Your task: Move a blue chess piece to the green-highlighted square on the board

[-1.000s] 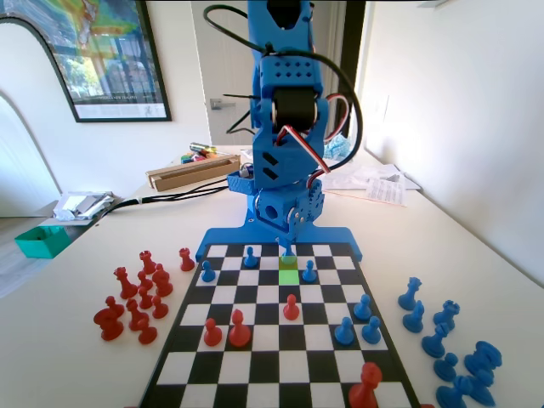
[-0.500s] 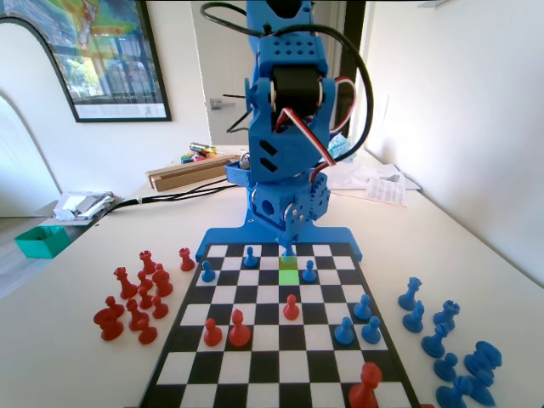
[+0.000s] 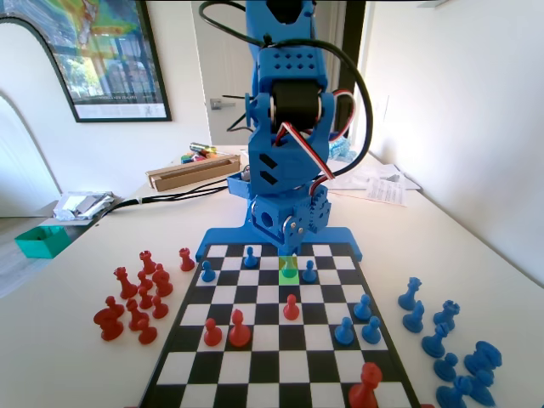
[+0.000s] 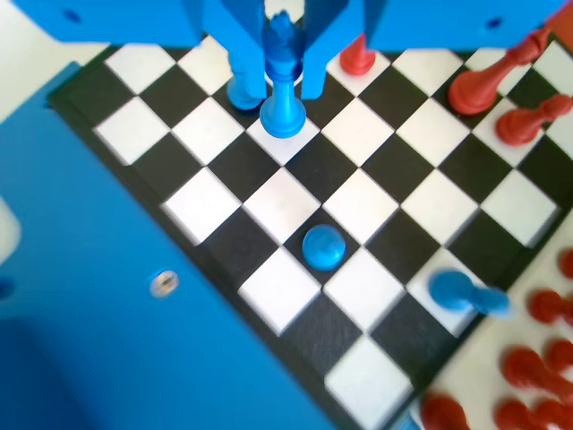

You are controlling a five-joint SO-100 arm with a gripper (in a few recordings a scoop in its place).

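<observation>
Placement nearly done. Gripper (image 4: 283, 67) closed on piece (image 4: 283, 98) at top centre of wrist view, base apparently touching board (image 4: 224, 242). Fixed view: piece (image 3: 289, 269) on green square (image 3: 289, 276) (centre frame). Left: release, retract.

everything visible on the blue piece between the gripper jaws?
The blue chess piece looks like glossy blue plastic: slim stem, flared round base, and a crowned, pointed top, so taller than a pawn. It stands upright, its base on a white-looking square in the wrist view. The gripper has a jaw on each side of its upper part; actual contact is unclear. In the fixed view it sits on the green-highlighted square, mostly hidden by the gripper.
</observation>
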